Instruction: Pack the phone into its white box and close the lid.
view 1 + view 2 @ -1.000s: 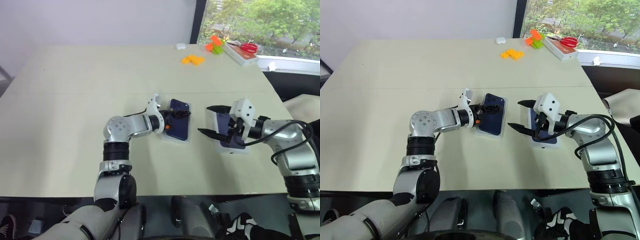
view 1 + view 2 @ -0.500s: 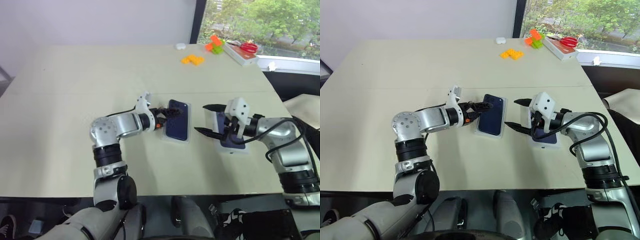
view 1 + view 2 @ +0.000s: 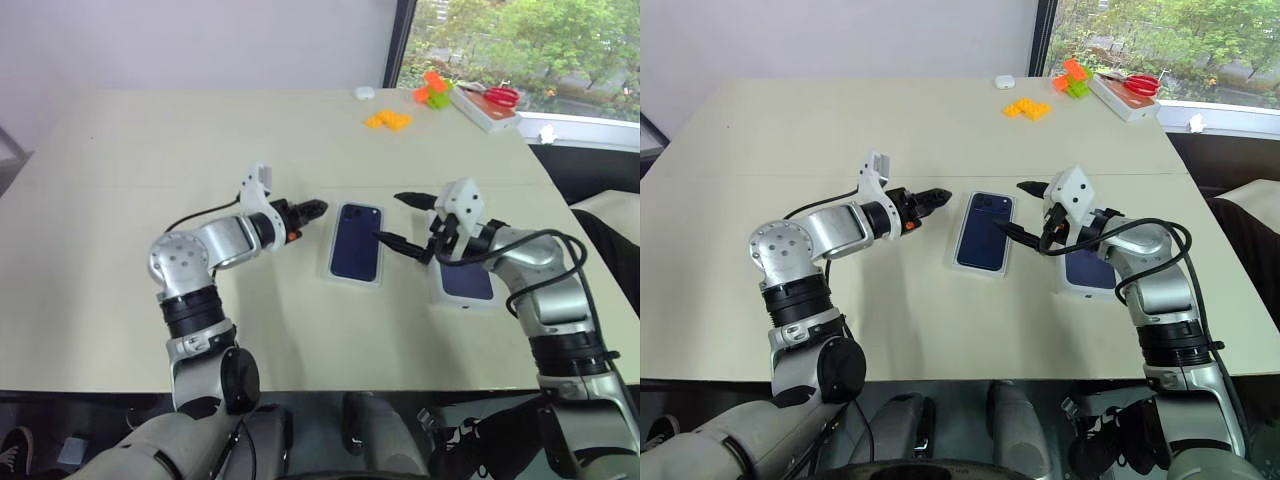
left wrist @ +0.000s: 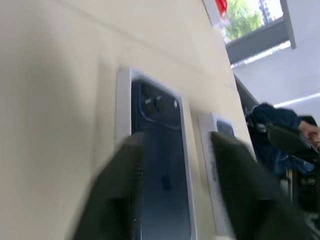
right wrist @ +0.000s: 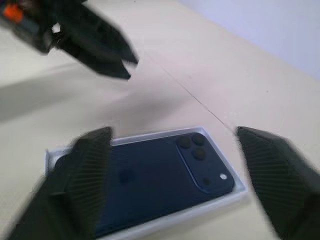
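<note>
Phone sits in the white box; next, lid (flat beside it) squarely on; left gripper partly closed, right gripper spread, both empty.

glossy dark phone in a matt white cardboard box; smooth matt beige table.

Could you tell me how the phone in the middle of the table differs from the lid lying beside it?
The phone lies in the white box, which frames it with a thin rim; the lid rests straight on the table. The phone lies between the two grippers and uncovered, whereas the lid is partly hidden under the right arm. The phone shows a real camera cluster; the lid shows a printed dark blue picture. Both are dark blue rectangles edged in white.
</note>
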Tool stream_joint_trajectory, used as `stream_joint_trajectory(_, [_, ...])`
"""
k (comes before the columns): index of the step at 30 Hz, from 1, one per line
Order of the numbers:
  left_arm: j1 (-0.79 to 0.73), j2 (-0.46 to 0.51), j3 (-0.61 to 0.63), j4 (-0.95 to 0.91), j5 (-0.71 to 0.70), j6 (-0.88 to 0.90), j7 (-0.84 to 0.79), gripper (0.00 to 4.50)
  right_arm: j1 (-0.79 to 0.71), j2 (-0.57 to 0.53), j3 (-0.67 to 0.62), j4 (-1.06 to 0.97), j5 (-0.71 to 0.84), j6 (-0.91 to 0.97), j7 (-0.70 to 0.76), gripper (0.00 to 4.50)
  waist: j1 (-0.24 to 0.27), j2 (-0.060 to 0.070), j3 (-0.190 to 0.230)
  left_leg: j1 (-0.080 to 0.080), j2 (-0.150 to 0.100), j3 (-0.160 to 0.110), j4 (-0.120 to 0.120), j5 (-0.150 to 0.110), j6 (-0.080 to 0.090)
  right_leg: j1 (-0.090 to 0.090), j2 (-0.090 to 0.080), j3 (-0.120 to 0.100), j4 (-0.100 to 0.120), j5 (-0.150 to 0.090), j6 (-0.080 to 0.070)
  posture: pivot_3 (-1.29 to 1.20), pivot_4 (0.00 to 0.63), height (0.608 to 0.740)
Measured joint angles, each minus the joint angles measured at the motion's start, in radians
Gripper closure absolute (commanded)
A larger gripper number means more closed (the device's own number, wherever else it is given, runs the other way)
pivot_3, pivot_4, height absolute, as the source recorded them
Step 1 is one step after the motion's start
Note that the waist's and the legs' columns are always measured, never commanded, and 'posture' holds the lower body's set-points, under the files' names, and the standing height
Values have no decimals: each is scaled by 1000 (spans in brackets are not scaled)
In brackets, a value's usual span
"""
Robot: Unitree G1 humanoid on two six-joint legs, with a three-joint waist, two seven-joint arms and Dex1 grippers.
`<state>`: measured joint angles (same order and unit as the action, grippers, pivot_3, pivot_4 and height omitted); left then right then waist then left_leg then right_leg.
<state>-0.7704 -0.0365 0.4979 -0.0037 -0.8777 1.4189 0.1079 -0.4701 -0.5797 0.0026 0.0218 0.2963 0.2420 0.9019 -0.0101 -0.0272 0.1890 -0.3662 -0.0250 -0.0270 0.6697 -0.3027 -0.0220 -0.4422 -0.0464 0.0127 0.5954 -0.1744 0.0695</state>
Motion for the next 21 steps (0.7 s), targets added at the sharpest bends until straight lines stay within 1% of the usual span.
stream_joint_trajectory(1, [9,13,-25,-1,4,-13,-18,4462,0,0,1,-1,0,5,-4,2399,0,0,0,0,0,0,0,0,0,0,0,0,0,0,0,0,150,740])
stream_joint_trajectory(5, [47,67,-128,-3,76,-143,-103,4500,0,0,1,-13,0,14,-11,4479,-2,0,0,1,0,0,0,0,0,0,1,0,0,0,0,0,150,740])
stream_joint_trajectory(9, [60,72,-189,29,111,-246,-187,4500,0,12,18,-17,-12,15,-24,4479,-1,0,0,1,0,0,0,0,0,0,1,0,0,0,-1,0,150,740])
stream_joint_trajectory(13, [84,61,-257,58,114,-271,-258,4500,8,19,110,-17,-108,12,-67,4479,-1,0,0,0,0,1,0,0,0,0,1,0,0,0,-1,0,150,740])
stream_joint_trajectory(15, [94,54,-287,64,125,-272,-264,4500,15,23,140,-17,-151,13,-92,4479,-1,0,0,0,0,1,0,0,0,0,0,0,0,0,-1,0,150,740])
stream_joint_trajectory(20, [95,72,-296,65,130,-285,-281,4500,21,41,126,-25,-138,40,-104,4479,-2,0,0,1,1,0,0,0,0,0,1,0,1,0,-1,0,150,740])
stream_joint_trajectory(21, [95,88,-295,63,127,-294,-300,4248,21,40,108,-32,-115,57,-96,4243,-2,0,0,1,1,0,0,0,0,0,1,0,1,0,-1,0,150,740])
